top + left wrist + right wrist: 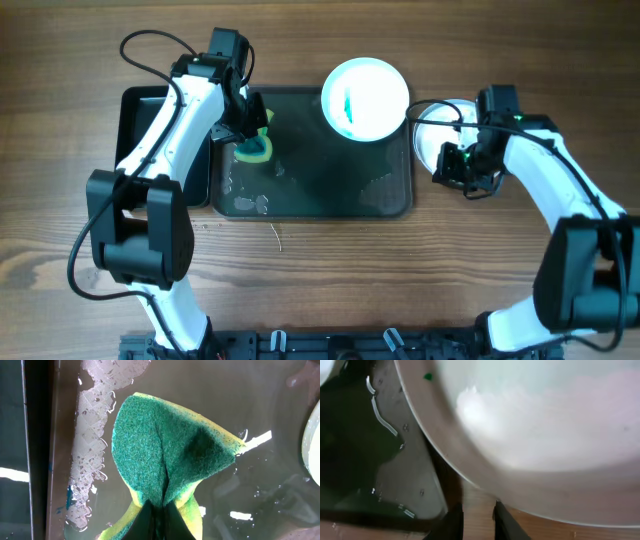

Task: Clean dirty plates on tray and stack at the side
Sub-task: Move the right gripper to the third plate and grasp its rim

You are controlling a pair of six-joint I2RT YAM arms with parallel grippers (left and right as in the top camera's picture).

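From overhead, the tray [300, 200] lies in the middle of the frame on the wooden table [320, 270]. Its surface shines with wet patches. One dirty plate [365, 97] sits on its upper right corner, a teal streak left of the plate's centre. A second white plate [436, 130] rests on the table just right of the tray, partly hidden by my right arm and its cable. My left gripper [250, 133] reaches down over the upper left part of the tray and pinches a green and yellow sponge [256, 150]. A black container [135, 110] stands just left of the tray. My right gripper [463, 172] hovers at the lower left edge of the second plate.

In my left wrist view, my left gripper [160, 522] is clamped on the sponge [165, 450]. The sponge is folded into a V, green face up and yellow along its edges, and it is held above the wet tray floor [250, 400]. The rim of the dirty plate [312, 445] shows at the right edge of the frame.

In my right wrist view, my right gripper [477, 521] has its fingers slightly parted at the bottom of the frame, with only bare wood between them. The second plate [545, 425] fills the upper right, with one small green speck near its rim. A wet tray corner [350, 450] shows on the left.
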